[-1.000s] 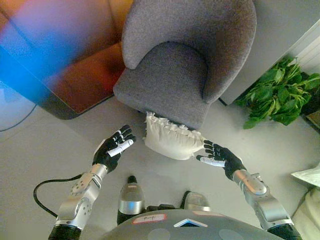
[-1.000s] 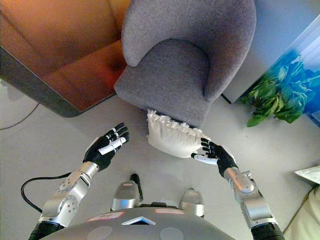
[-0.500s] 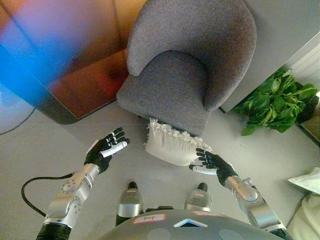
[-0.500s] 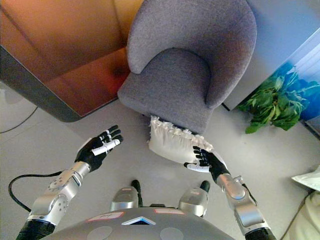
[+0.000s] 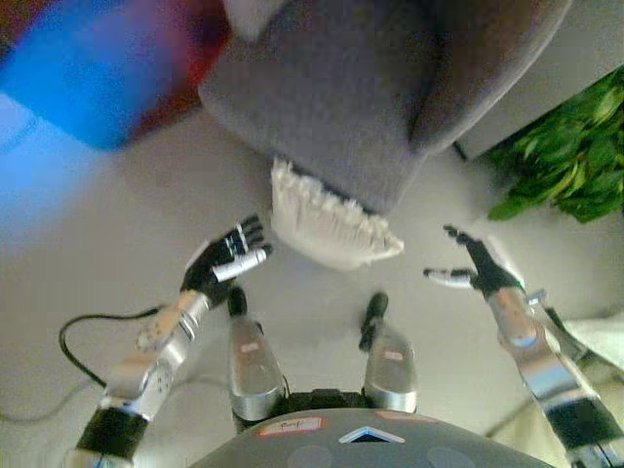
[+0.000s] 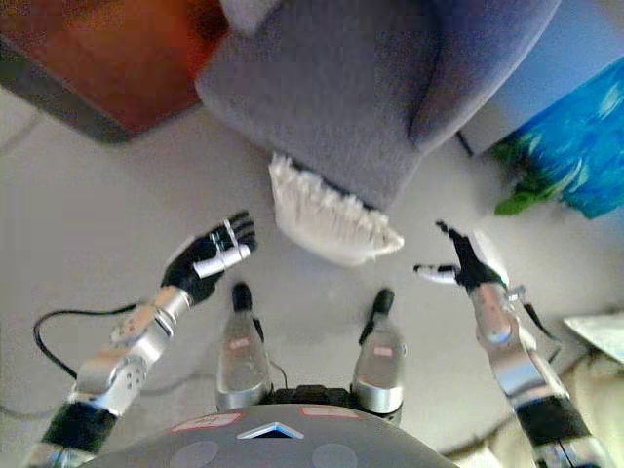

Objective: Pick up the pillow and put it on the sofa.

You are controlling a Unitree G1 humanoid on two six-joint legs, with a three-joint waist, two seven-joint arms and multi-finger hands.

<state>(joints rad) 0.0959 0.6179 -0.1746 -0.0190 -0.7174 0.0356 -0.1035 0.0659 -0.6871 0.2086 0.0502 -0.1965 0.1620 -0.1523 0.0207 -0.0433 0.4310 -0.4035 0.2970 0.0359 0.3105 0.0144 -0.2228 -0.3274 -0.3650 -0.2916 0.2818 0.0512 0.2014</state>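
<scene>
A cream pillow [image 5: 330,222] with a frilled edge lies on the floor, leaning against the front of the grey armchair [image 5: 331,88]. My left hand [image 5: 227,260] hovers just left of the pillow, fingers straight and spread, touching nothing. To the pillow's right my right hand [image 5: 475,268] is held out open, a clear gap away from it. The pillow is free of both hands.
A green potted plant [image 5: 570,161] stands to the right of the armchair. A reddish-brown piece of furniture with a dark edge [image 6: 88,68] fills the upper left. Something white [image 6: 597,327] lies at the right edge.
The camera has dipped and moved closer, shifting the whole scene. My right hand has drawn away from the pillow's right corner to the right. The left hand stays near the pillow's left side.
</scene>
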